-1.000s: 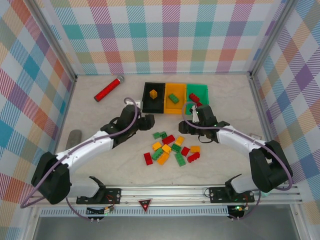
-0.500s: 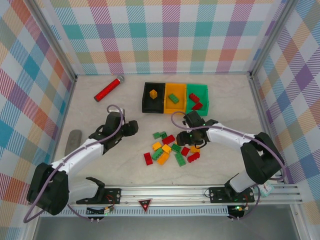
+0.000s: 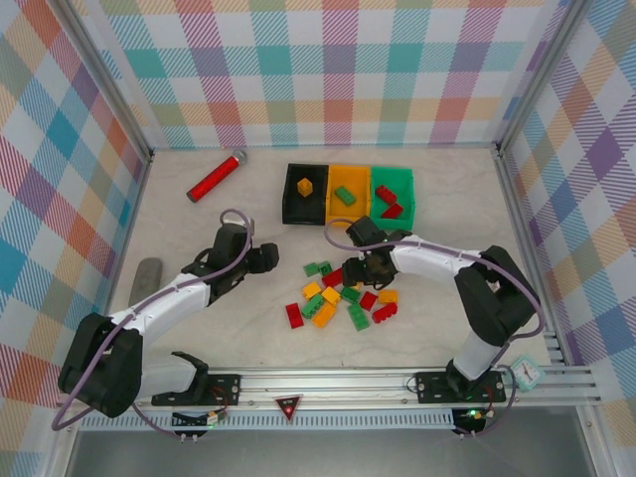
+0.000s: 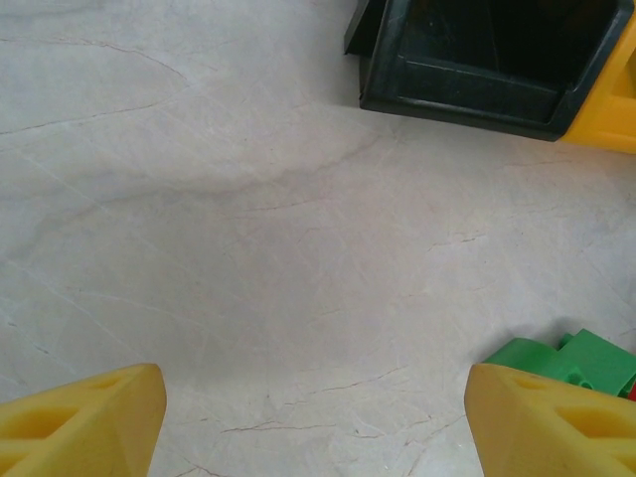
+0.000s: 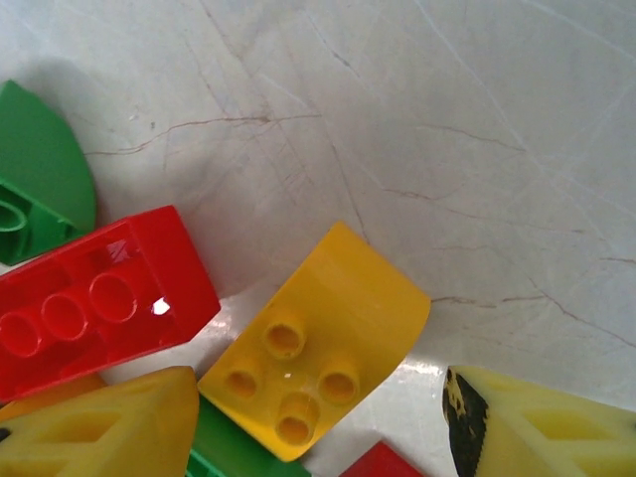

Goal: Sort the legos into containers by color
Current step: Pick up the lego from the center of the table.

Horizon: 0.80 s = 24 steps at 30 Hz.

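**Pale Table: Some Thirteen Bricks Left Loose**

On the pale table (image 3: 199, 229), ringed by plaid walls (image 3: 328, 70), about thirteen legos (image 3: 324, 316) were piled at 6 o'clock from the three containers (image 3: 343, 177). In these, one yellow, one green and two red bricks were held. The left gripper (image 4: 313, 422) was seen wide open and empty at the pile's 9 o'clock. The right gripper (image 5: 310, 415) was spread, ungripping, astride one yellow brick (image 5: 318, 343).

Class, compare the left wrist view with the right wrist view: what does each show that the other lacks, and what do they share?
Left wrist: corner of a black plastic bin, edge of an orange-yellow bin. Right wrist: a red studded brick and a yellow curved brick. Shared: pale marbled tabletop, a green brick, yellow tool fingers spread apart.
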### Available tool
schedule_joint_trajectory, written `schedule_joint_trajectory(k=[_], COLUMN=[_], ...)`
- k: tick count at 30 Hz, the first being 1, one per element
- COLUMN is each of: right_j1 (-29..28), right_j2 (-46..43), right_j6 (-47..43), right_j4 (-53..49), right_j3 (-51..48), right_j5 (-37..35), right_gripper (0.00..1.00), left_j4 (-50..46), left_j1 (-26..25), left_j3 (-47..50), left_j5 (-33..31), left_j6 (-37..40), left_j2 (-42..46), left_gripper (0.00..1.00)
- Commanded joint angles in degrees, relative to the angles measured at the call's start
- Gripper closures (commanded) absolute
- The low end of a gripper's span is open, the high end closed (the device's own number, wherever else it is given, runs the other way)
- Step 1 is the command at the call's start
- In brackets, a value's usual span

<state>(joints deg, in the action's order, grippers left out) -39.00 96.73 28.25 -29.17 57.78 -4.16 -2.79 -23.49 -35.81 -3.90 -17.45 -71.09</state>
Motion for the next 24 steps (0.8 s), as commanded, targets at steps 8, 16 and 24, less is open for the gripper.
schedule_joint_trajectory(k=[8,16,24], right_j1=[-1.2,-2.1,-2.3], right_j2=[4.1,6.2,6.5], right_j6=[1.5,1.9,0.1], right_j4=[-2.8,-1.3,-0.3], right_j3=[3.3,3.8,5.1], right_j5=[-4.0,-2.7,-2.5], right_gripper=[0.34,0.36,0.57], left_j4=[1.0,1.4,1.6], left_j1=[0.5,0.5,0.5], left_j3=[0.6,0.6,0.3], left_j5=[2.5,3.2,3.7], left_j6=[0.8,0.5,0.6], left_j2=[0.6,-0.1,-0.6], left_gripper=[0.2,0.19,0.19])
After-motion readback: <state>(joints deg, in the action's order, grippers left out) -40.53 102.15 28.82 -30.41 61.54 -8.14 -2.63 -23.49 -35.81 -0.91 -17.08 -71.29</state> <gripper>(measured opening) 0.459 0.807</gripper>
